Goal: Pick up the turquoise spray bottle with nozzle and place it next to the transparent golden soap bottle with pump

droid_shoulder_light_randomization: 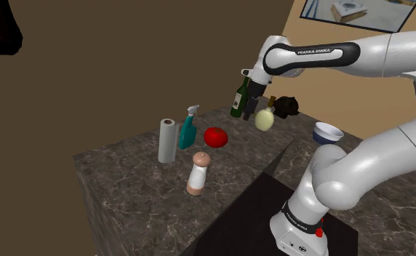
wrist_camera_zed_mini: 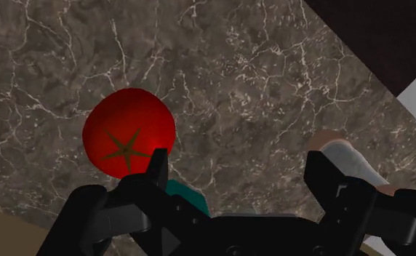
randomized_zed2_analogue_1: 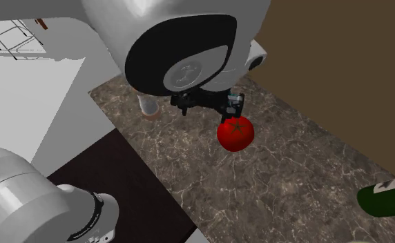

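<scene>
Hovers over the dark marbled surface [droid_shoulder_light_randomization: 126,182] with jaws spread wide, clasping nothing. Looks straight down on a red tomato [wrist_camera_zed_mini: 129,142], with a sliver of the turquoise spray bottle [droid_shoulder_light_randomization: 188,132] beside one finger. Finds that bottle upright between a paper towel roll [droid_shoulder_light_randomization: 167,140] and the tomato, apart from the golden soap bottle [droid_shoulder_light_randomization: 265,119] near a dark green bottle [droid_shoulder_light_randomization: 239,98].
</scene>
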### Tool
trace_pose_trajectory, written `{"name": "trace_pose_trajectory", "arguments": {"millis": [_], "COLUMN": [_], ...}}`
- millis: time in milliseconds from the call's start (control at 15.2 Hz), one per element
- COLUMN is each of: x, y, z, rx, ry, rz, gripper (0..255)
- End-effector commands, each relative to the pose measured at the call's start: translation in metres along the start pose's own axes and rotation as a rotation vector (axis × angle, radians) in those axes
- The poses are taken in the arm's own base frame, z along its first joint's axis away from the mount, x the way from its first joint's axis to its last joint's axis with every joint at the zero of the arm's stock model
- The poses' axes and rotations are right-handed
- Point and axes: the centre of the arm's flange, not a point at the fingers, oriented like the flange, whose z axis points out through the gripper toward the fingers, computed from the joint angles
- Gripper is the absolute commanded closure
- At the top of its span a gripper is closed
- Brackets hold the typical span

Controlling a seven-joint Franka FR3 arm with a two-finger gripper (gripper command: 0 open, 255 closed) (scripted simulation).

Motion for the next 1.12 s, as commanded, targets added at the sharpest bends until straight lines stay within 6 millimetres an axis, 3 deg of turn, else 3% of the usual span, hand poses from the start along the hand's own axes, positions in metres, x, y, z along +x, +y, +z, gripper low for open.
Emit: {"name": "trace_pose_trajectory", "arguments": {"millis": [0,528,1056], "x": [0.009,0.067,0.15], "y": [0.022,0.085,0.118], "z": [0.014,0.076,0.132], "rx": [0.018,0.105,0.193], "ry": [0.035,0.168,0.301], "rz": [-0.096,-0.456,-0.815], "gripper": [0,0,0]}}
